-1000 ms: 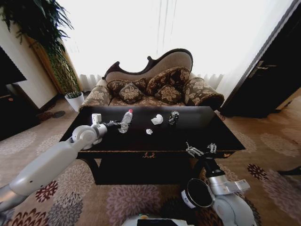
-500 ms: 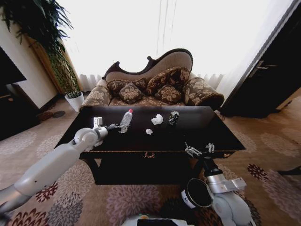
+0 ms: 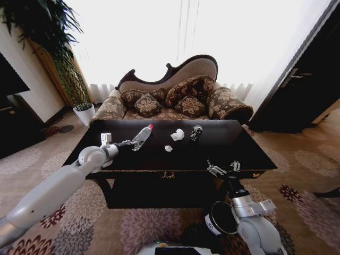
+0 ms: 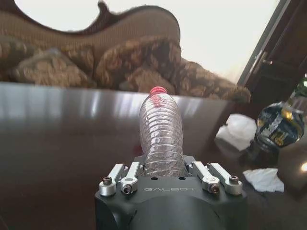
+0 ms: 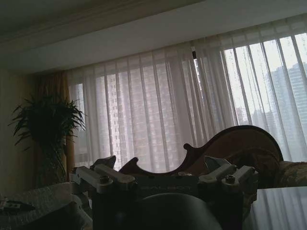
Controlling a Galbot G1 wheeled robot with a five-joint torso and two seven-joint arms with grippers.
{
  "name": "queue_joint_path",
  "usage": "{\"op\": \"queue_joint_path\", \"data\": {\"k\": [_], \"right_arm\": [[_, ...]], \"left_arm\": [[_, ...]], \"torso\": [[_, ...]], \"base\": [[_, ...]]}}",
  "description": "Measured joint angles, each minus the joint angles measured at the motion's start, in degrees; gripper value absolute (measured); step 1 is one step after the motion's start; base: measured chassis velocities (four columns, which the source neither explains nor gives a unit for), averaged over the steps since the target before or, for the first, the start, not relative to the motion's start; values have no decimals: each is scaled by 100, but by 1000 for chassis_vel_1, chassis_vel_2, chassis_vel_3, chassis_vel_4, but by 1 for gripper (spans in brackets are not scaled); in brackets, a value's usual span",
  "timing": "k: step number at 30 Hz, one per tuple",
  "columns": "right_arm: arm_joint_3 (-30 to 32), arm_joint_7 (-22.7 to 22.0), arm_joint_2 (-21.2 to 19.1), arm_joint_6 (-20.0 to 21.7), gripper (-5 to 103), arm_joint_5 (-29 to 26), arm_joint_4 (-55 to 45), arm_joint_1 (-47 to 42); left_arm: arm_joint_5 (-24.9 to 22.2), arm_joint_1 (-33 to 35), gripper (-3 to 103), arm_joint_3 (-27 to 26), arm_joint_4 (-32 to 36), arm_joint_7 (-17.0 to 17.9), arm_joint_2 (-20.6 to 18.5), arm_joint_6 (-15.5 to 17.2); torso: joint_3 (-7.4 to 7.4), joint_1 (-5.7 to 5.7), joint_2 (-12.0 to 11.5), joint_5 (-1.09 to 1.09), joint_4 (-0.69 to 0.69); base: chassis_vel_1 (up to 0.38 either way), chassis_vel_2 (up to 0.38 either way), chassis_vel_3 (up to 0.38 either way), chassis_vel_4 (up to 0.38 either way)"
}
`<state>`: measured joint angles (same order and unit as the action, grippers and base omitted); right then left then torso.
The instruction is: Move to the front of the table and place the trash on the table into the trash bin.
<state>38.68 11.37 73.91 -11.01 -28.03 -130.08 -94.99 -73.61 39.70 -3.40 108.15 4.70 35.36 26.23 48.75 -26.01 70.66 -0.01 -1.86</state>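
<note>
My left gripper is clamped on the base of a clear ribbed bottle with a red cap, holding it tilted above the table, toward the table's 10 o'clock corner. The bottle looks empty: light, thin-walled, likely to buckle and slip under a hard squeeze, so I judge the stiffer base the sound place to hold it.

To its right, at about 3 o'clock from the bottle, lie a crumpled paper ball, a dark can just beside it, and a small paper scrap nearer me. The paper is soft and feather-light, best pinched across its bulk; the can is stiff, smooth and apt to roll, best taken around its middle.

My right gripper waits with fingers spread at the table's front edge, around 5 o'clock. The bin sits on the carpet below that arm, which may hinder the drop. A sofa stands behind the table.
</note>
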Motion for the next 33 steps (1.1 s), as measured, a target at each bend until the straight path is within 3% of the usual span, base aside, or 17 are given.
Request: {"op": "queue_joint_path", "data": {"k": [2,3,5,7,9,10,12,13,15,20,33], "right_arm": [[-19,53,-31,-6,100,-117,-4,12],[-101,148,-112,-9,100,-400,-25,31],[-290,316,-233,-44,100,-878,-33,57],[-409,420,-309,-87,100,-1160,-23,78],[-738,797,-492,-218,100,-1970,0,149],[-849,1020,-525,-271,100,-2273,-10,163],[-888,1110,-525,-291,100,-2380,-27,158],[-988,1413,-475,-345,100,-2662,-138,94],[-1192,1756,-399,-366,100,-2894,-330,44],[-1396,2052,-304,-375,100,-2856,-550,-112],[-1691,2042,-223,-458,100,-2257,-555,-282]], "left_arm": [[201,182,36,-212,93,-113,-8,-83],[661,582,36,-729,261,-431,-6,-343],[1088,1141,36,-1398,504,-817,-5,-679],[1234,1458,36,-1709,662,-1014,-12,-858],[1547,2032,36,-2216,1028,-1556,-63,-1241],[1638,2145,36,-2300,1138,-1818,-79,-1389],[1672,2171,36,-2318,1178,-1933,-86,-1453],[1742,2194,36,-2325,1321,-2328,-106,-1642],[1743,2268,36,-2343,1619,-2740,-141,-1847],[1776,2326,36,-2364,2112,-3147,-213,-2004],[1861,2791,36,-2510,2829,-3844,-496,-2137]], "torso": [[0,0,0,0,0],[0,0,0,-2,-2],[0,0,0,1,0],[0,0,0,-1,2],[0,1,0,0,4],[-1,1,0,-1,5],[-1,1,0,-1,5],[-1,1,0,0,3],[-1,1,0,0,-4],[-1,1,1,-1,0],[0,1,1,0,1]], "base": [[0,0,0,0],[0,0,0,0],[0,0,0,0],[0,0,0,0],[0,0,0,0],[0,0,0,0],[0,0,0,0],[0,0,0,0],[0,0,0,0],[0,0,0,0],[0,0,0,0]]}}
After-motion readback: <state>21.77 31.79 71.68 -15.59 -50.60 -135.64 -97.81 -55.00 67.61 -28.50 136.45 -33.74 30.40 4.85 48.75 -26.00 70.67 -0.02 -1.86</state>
